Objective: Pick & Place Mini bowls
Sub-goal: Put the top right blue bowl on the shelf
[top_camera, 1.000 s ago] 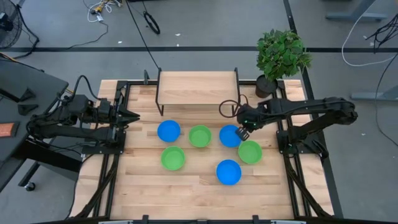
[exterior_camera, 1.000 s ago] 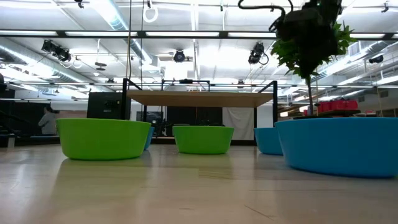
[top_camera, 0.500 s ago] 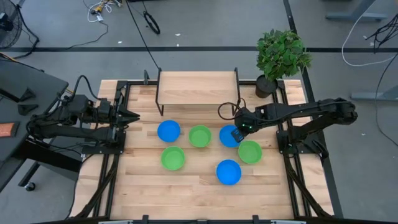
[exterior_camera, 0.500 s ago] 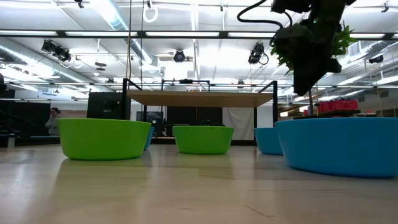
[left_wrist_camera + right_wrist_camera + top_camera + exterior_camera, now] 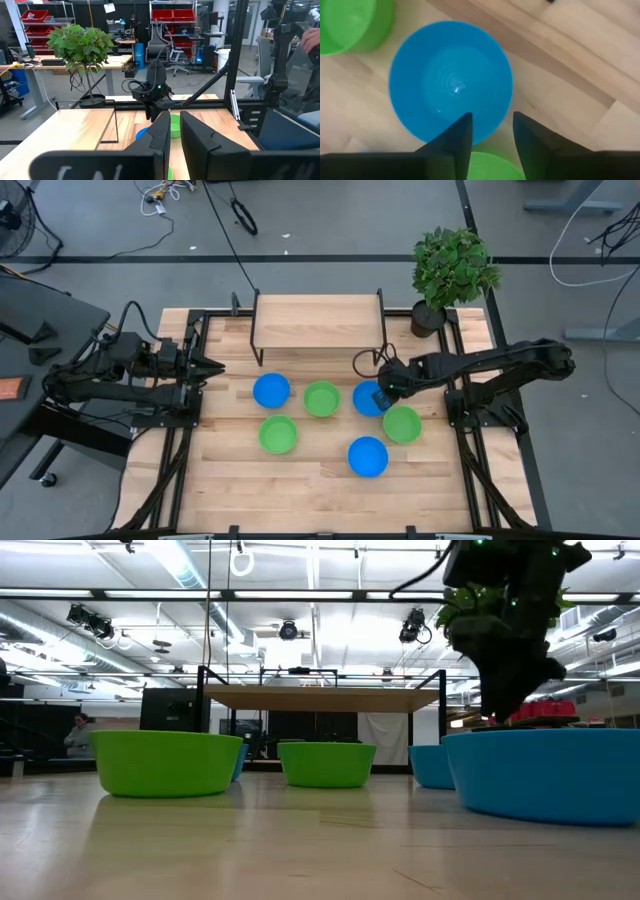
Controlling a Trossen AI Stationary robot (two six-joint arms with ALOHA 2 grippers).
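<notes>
Under our right claw (image 5: 381, 395), blue bowl (image 5: 368, 399) on tabletop (image 5: 300, 480); fingers apart, straddling near rim for pinch. Left claw (image 5: 213, 366) parked, nearly together.

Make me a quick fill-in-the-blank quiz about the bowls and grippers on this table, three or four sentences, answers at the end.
1. The right gripper hovers with open fingers over a mini bowl coloured ____.
2. On the table lie three blue and ____ green mini bowls.
3. The potted plant stands at the table's far ____ corner.
4. The left gripper waits at the table's ____ edge, holding nothing.

Missing words: blue; three; right; left
</notes>
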